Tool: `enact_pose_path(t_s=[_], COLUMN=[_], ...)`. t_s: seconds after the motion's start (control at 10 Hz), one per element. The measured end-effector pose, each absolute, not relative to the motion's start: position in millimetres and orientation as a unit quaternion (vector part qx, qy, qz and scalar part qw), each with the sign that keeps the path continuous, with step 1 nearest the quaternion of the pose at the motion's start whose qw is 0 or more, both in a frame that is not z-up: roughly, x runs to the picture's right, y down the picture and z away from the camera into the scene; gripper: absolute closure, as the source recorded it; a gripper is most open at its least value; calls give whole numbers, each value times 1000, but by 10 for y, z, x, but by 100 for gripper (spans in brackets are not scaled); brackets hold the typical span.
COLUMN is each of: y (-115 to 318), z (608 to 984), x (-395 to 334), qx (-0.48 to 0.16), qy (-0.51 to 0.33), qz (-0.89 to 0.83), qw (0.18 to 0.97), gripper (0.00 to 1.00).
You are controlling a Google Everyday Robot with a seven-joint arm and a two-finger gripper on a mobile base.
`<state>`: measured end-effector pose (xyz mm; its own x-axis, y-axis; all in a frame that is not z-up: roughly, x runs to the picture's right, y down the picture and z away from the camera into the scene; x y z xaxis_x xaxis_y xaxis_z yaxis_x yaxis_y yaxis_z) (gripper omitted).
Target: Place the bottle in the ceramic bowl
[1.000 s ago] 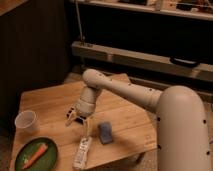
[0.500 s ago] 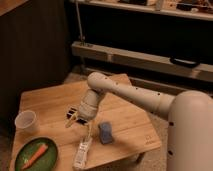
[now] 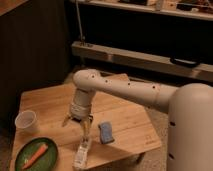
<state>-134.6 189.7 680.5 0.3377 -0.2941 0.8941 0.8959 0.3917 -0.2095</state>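
Nearest us, we see the white bottle (image 3: pixel 81 153) lying at the surface's (image 3: pixel 50 100) front edge, just beside the green ceramic bowl (image 3: pixel 49 160) that holds a carrot (image 3: pixel 35 155). Over the bottle's far end our hand (image 3: pixel 76 123) hovers, spread wide and gripping nothing, with a blue sponge (image 3: pixel 105 132) near it.

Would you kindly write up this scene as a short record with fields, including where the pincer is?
ceramic bowl: dark green, front left of the table, orange carrot-like item inside
bottle: white, lying near the table's front edge, right of the ceramic bowl
pincer: open, above the bottle's far end, holding nothing
cup: translucent white, behind the ceramic bowl
block: blue-grey, right of the bottle
task state: bottle not yet in the ceramic bowl
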Motion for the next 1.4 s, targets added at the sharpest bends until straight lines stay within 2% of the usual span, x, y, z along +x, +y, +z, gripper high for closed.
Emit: enact_pose_path(t_s=[0.8, 1.4], y=[2325, 2769], z=[6944, 7208], x=[-1221, -1289], qx=[-363, -360], qy=[-400, -431], qz=[-442, -468], qw=[716, 683], gripper=[29, 29])
